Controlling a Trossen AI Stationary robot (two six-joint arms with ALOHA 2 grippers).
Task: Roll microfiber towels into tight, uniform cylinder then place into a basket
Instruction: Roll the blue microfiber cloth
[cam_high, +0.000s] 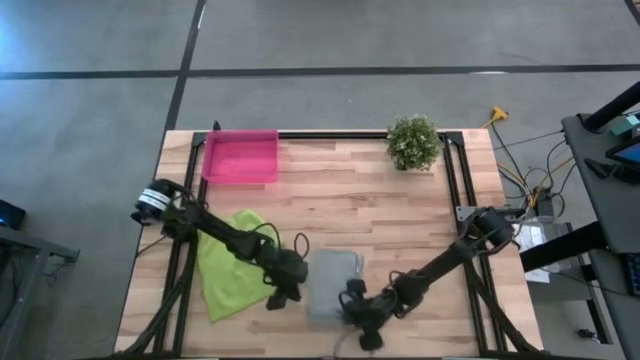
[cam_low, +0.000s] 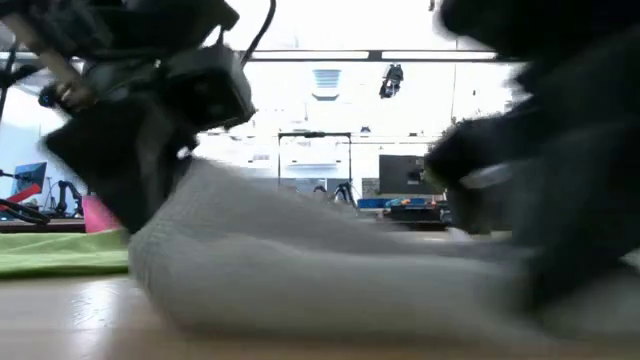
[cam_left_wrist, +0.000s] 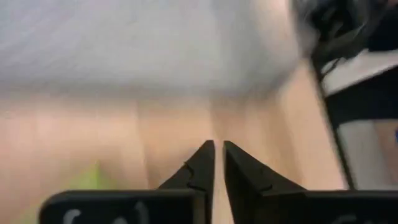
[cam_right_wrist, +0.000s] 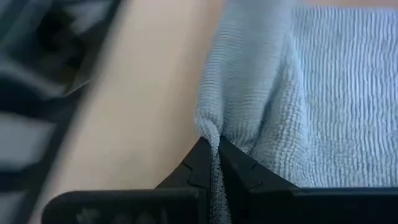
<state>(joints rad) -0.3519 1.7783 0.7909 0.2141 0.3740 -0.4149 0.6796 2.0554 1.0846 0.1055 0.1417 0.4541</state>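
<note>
The grey towel (cam_high: 330, 283) lies near the table's front edge, partly bunched; in the low view the grey towel (cam_low: 330, 260) rises toward its left end. My right gripper (cam_right_wrist: 216, 146) is shut on it at its near right part (cam_high: 355, 308). My left gripper (cam_left_wrist: 219, 149) is shut with nothing between its fingers. It stands over bare wood just left of the grey towel (cam_high: 278, 298). The lime green towel (cam_high: 232, 262) lies spread at the near left, partly under my left arm. The pink basket (cam_high: 240, 155) stands at the far left. My right gripper pinches a fold at the grey towel's edge (cam_right_wrist: 211, 127) between its two fingertips. The fingers slant down from the table's right side. The cloth gathers into a ridge running away from the fingers, and the rest of the towel lies on the table.
A small green potted plant (cam_high: 413, 142) stands at the far right of the table. Bare wood lies between the basket, the plant and the towels. Black rails run along the table's sides (cam_high: 455, 190).
</note>
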